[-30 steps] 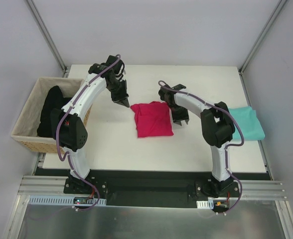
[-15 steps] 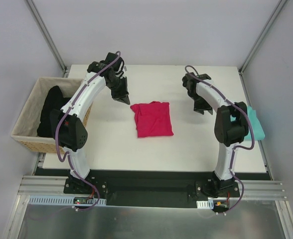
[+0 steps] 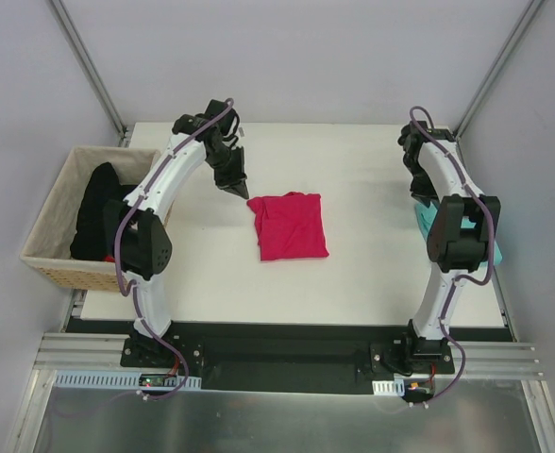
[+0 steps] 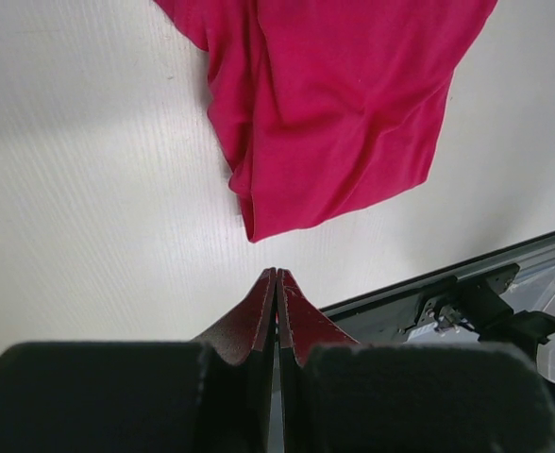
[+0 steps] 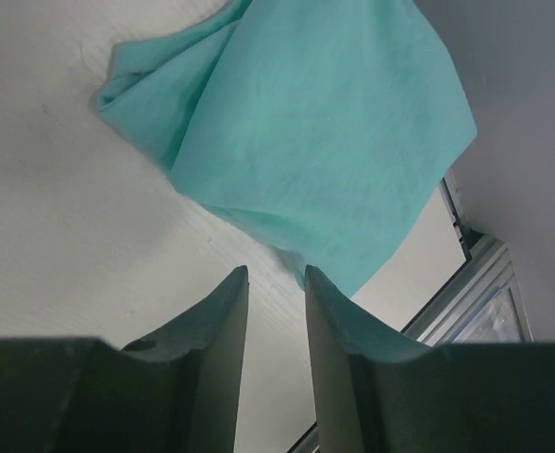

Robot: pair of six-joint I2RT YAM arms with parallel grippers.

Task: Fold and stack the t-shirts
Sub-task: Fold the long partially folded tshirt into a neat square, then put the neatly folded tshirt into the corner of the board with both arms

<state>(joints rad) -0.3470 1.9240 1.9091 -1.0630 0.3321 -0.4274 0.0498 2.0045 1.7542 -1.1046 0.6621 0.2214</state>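
A crimson-pink t-shirt (image 3: 289,226) lies folded to a rough square at the centre of the desk (image 3: 353,278), so that half of the job appears done. The left jaws, clenched on nothing, hang just off the shirt's 10 o'clock corner. At the desk's 3 o'clock edge the right jaws, parted a little and empty, point down over the teal t-shirt (image 5: 325,132), clear of the cloth. The step in hand looks to be the reach for this second shirt. The next move would call for the right jaws to drop onto an edge and pinch it, so the shirt can be brought over and stacked. From overhead the right arm hides most of the teal cloth, while the right wrist camera shows it in loose layers near the desk's edge. Only the overhead view takes in the wicker basket (image 3: 51,212) at 9 o'clock, with dark cloth inside.
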